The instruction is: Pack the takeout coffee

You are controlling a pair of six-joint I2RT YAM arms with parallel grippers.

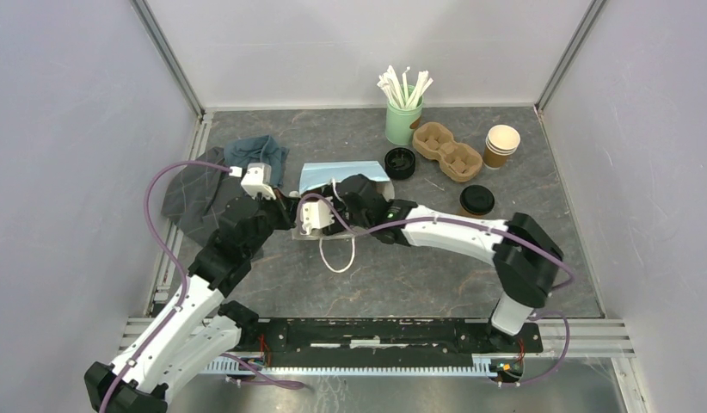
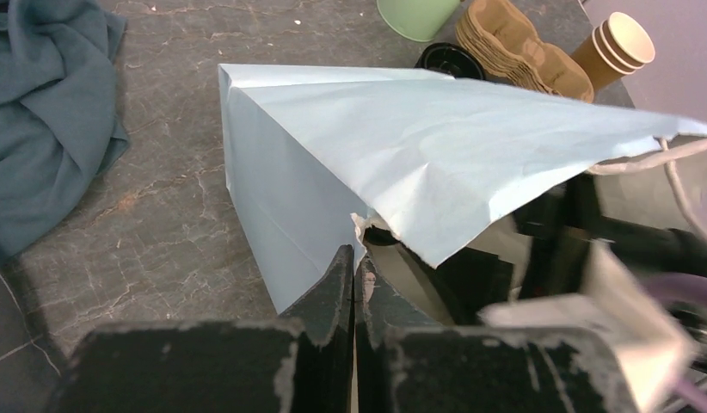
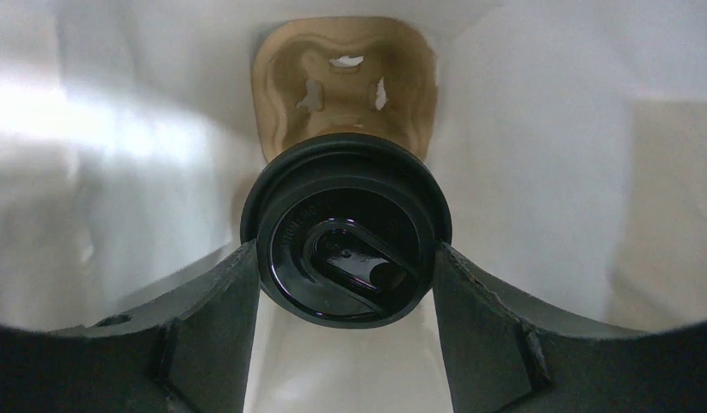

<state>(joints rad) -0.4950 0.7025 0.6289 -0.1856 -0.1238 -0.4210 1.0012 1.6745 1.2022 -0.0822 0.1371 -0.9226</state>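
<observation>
A light blue paper bag (image 1: 320,175) stands upright, mouth up. My left gripper (image 2: 354,258) is shut on the torn edge of the bag's (image 2: 402,146) mouth, holding it up. My right gripper (image 3: 346,249) reaches inside the bag, its fingers (image 3: 217,301) pressed on both sides of a lidded coffee cup (image 3: 346,224). A brown pulp carrier (image 3: 346,77) lies at the bag's bottom below the cup. In the top view my right gripper (image 1: 348,194) is largely visible at the bag's mouth. A second lidded coffee cup (image 1: 476,200) stands on the table to the right.
At the back right stand a green cup of stirrers (image 1: 403,120), a stack of black lids (image 1: 400,162), stacked pulp carriers (image 1: 447,151) and lidless brown cups (image 1: 501,144). Blue (image 1: 257,155) and grey (image 1: 195,194) cloths lie left. The bag's string handle (image 1: 337,254) trails forward.
</observation>
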